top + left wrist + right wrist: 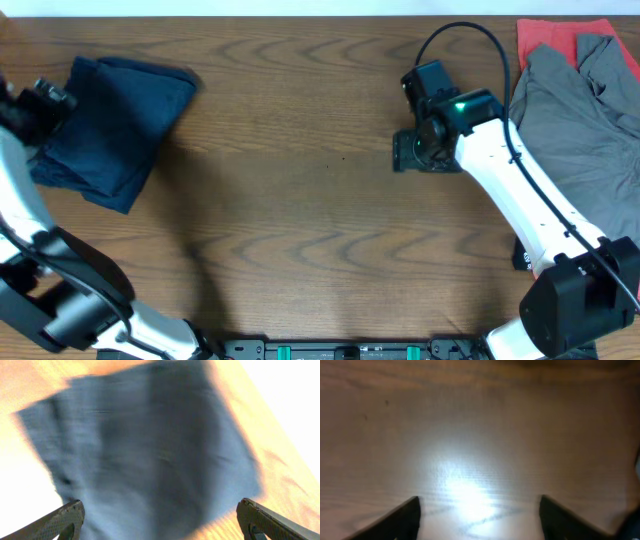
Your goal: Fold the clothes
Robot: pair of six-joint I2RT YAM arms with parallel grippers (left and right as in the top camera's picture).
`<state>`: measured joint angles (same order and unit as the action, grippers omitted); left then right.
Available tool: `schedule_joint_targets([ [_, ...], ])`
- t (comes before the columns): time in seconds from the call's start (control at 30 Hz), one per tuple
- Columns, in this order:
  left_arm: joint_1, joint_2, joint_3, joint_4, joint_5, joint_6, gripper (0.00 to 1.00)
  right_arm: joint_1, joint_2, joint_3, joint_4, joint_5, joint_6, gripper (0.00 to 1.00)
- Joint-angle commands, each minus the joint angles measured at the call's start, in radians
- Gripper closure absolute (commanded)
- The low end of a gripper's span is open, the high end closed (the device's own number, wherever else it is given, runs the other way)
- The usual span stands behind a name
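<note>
At the far-left of the table (300,220), a folded navy garment (115,125) is seen lying flat, w/ the left gripper (42,100) poised over its left edge. In the left wrist view the fingers (60,520) are shown wide apart, nothing betw. them, and the cloth below is blurred. Right of centre, the right gripper (420,150) is pictured over bare wood, its fingers (405,517) likewise spread & empty. A grey T-shirt (585,110) and a red cloth (560,35) are heaped at the far right, well apart from the navy piece.

Risks, as judged: the fold could be undone if a fingertip is dragged across the top layer, or if only one layer is pinched & lifted. A sideways nudge could also skew the stack. The right arm runs just beside the T-shirt. Whether it touches can't be told, but that cloth could be snagged by a swing to the right & pulled into the work area. No unfolded navy item is visible.
</note>
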<state>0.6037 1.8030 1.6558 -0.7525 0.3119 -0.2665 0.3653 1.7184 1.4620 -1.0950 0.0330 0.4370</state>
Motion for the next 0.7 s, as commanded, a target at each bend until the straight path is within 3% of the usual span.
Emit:
schedule_joint_targets([
  [0.0, -0.148, -0.027, -0.005, -0.024, 0.080, 0.085, 0.02, -0.044, -0.018, 0.017, 0.030, -0.023, 0.122, 0.01],
  [0.27, -0.543, 0.000, -0.005, -0.140, 0.025, 0.190, 0.02, -0.215, -0.018, 0.017, 0.084, -0.159, 0.137, 0.01],
  [0.43, -0.723, 0.001, -0.005, -0.354, -0.148, 0.221, 0.02, -0.351, -0.018, 0.017, 0.022, -0.248, 0.035, 0.01],
  [0.67, -0.766, -0.003, -0.005, -0.628, -0.193, 0.215, 0.02, -0.453, -0.018, 0.017, -0.192, -0.254, -0.052, 0.01],
])
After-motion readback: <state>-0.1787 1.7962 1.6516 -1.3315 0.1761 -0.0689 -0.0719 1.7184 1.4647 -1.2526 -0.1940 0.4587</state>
